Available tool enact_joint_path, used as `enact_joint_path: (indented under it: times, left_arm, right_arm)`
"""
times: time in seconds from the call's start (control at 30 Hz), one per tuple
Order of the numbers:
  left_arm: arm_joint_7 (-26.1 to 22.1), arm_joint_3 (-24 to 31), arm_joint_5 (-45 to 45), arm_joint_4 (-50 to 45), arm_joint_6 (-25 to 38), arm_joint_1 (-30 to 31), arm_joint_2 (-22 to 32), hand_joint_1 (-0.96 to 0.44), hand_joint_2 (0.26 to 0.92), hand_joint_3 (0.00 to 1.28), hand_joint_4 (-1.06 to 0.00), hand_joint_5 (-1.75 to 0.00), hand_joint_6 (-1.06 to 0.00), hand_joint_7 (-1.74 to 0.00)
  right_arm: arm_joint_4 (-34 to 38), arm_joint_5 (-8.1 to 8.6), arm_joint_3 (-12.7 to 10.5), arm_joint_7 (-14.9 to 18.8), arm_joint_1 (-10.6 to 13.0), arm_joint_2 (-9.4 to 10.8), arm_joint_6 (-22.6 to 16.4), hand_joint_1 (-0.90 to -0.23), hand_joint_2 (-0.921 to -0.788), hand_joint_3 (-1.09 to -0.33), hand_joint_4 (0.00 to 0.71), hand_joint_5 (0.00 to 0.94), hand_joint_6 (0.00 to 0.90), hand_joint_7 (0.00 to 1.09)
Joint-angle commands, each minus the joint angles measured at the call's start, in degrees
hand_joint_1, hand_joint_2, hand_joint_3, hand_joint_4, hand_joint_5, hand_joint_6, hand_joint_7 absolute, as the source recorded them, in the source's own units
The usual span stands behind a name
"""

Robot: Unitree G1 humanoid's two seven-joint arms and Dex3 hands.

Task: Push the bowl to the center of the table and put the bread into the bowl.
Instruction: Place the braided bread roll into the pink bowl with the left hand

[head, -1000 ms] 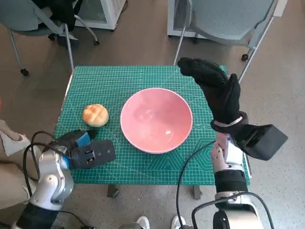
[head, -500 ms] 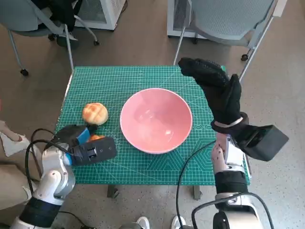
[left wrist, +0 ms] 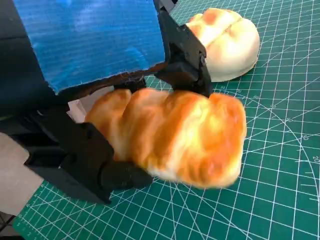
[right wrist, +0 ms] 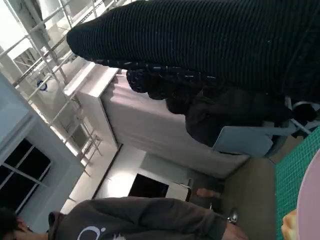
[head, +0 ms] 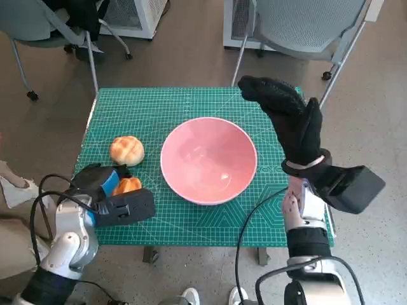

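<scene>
Your left hand (head: 113, 190) grips one orange-brown bread piece (left wrist: 175, 135), fingers (left wrist: 120, 175) closed around it, near the mat's left edge. A second, paler bun (head: 127, 151) lies just beyond. One pink bowl (head: 208, 159) sits mid-mat. Your right hand (head: 289, 121) is raised beside the bowl, fingers apart, holding nothing.

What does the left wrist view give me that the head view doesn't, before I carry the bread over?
Only the left wrist view shows the grip up close: black fingers closed on either side of the golden loaf. Only the head view shows the pink bowl mid-mat, and the right hand raised, holding nothing. Both show the left hand holding the loaf, the pale round bun lying apart from it, and the green mat.
</scene>
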Motion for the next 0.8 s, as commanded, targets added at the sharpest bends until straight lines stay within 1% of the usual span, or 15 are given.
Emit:
enact_joint_path:
  times: [0.03, 0.27, 0.47, 0.67, 0.8]
  left_arm:
    - [-0.93, 0.20, -1.00, -1.30, -0.27, 1.69, 0.75, 0.01, 0.627, 0.74, -0.44, -1.72, -0.59, -1.17]
    - [-1.28, 0.49, -1.40, -2.70, -0.47, 2.10, 1.25, 0.01, 0.625, 0.75, -0.44, -1.72, -0.59, -1.17]
    - [-2.52, 1.25, -1.43, -5.85, -0.22, 2.74, 1.76, 0.01, 0.604, 0.77, -0.44, -1.73, -0.61, -1.16]
    - [-4.71, 2.17, -0.86, -11.05, 0.37, 3.18, 2.23, 0.01, 0.623, 0.71, -0.46, -1.68, -0.64, -1.11]
    - [-5.59, 3.08, -0.74, -14.55, 0.35, 2.92, 2.33, 0.01, 0.633, 0.67, -0.50, -1.64, -0.67, -1.07]
  right_arm:
    - [0.38, 0.42, 0.11, -0.10, 0.96, 0.22, 0.71, -0.666, -0.921, -0.869, 0.086, 0.000, 0.066, 0.18]
    - [0.80, 0.47, 0.06, 0.08, 0.88, 0.28, 0.51, -0.666, -0.921, -0.869, 0.086, 0.000, 0.061, 0.18]
    - [1.33, 0.55, -0.07, 0.32, 0.66, 0.17, 0.42, -0.667, -0.921, -0.868, 0.086, 0.000, 0.057, 0.19]
    - [1.30, 0.71, -0.14, 0.50, 0.62, -0.01, 0.47, -0.667, -0.921, -0.867, 0.086, 0.000, 0.052, 0.20]
    - [1.38, 0.85, -0.14, 0.56, 0.54, -0.11, 0.53, -0.667, -0.921, -0.868, 0.086, 0.000, 0.048, 0.21]
